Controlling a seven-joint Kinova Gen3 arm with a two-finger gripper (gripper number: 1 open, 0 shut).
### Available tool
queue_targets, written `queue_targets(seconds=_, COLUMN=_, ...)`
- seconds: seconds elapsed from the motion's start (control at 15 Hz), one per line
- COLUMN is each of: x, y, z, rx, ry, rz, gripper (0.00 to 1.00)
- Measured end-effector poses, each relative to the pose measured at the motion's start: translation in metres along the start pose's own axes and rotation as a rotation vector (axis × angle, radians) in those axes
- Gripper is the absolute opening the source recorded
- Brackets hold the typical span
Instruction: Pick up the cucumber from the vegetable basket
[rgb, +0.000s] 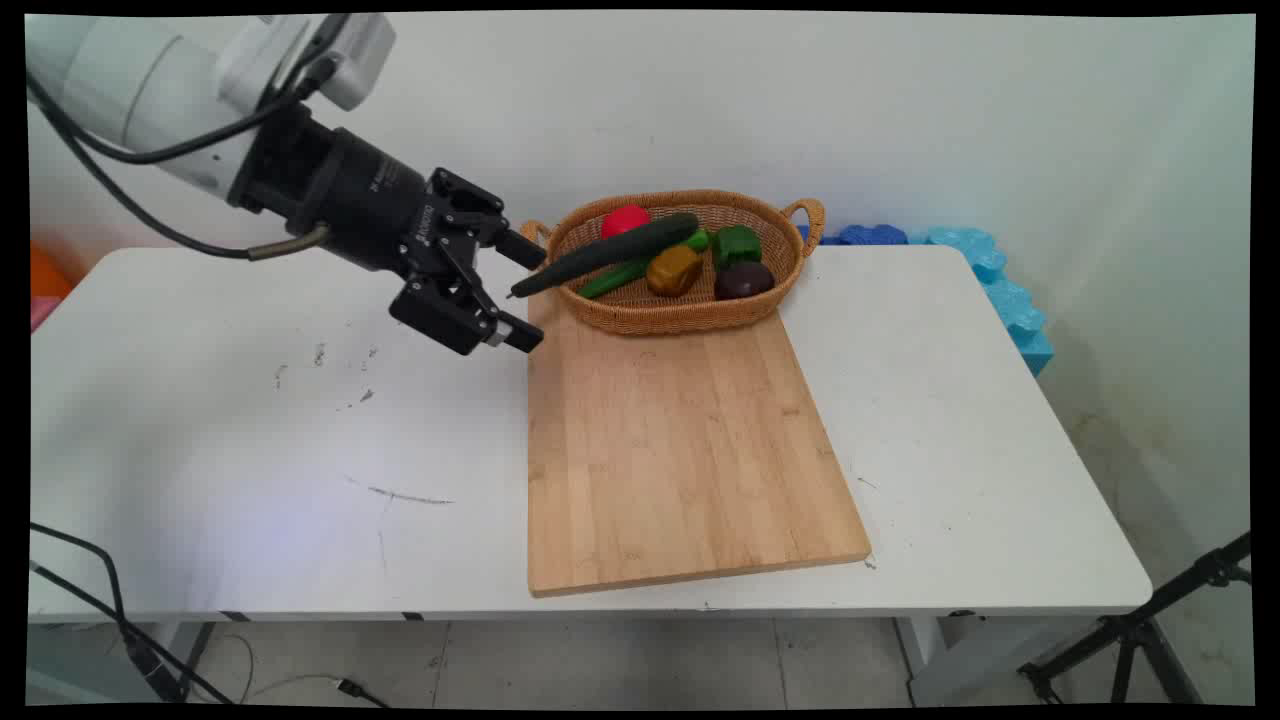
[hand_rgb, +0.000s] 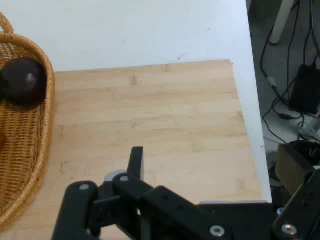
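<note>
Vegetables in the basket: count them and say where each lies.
6, though some may be hidden. Cucumber over the left rim, red one at the back, green pepper, yellow piece, dark purple one, green bit beneath the cucumber.

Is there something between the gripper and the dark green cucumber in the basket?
Nothing visible stands between them. The gripper hangs open at the left edge of the cutting board, and the tip of the cucumber sticks out over the rim of the wicker basket toward it, lying on top of the other vegetables.

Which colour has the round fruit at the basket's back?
Red, best seen in the main view.
</note>
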Motion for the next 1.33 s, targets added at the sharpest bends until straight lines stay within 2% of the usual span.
queue_targets(seconds=0.33, x=0.013, y=-0.007, z=0.013, rx=0.010, ry=-0.015, rz=-0.015, gripper=1.00)
queue_targets(seconds=0.67, x=0.034, y=-0.022, z=0.028, rx=0.041, ry=-0.031, rz=-0.038, gripper=1.00)
queue_targets(seconds=0.87, x=0.045, y=-0.043, z=0.039, rx=0.093, ry=-0.053, rz=-0.057, gripper=1.00)
queue_targets(seconds=1.07, x=0.052, y=-0.072, z=0.057, rx=0.169, ry=-0.091, rz=-0.097, gripper=1.00)
queue_targets(seconds=1.33, x=0.053, y=-0.103, z=0.078, rx=0.254, ry=-0.137, rz=-0.152, gripper=1.00)
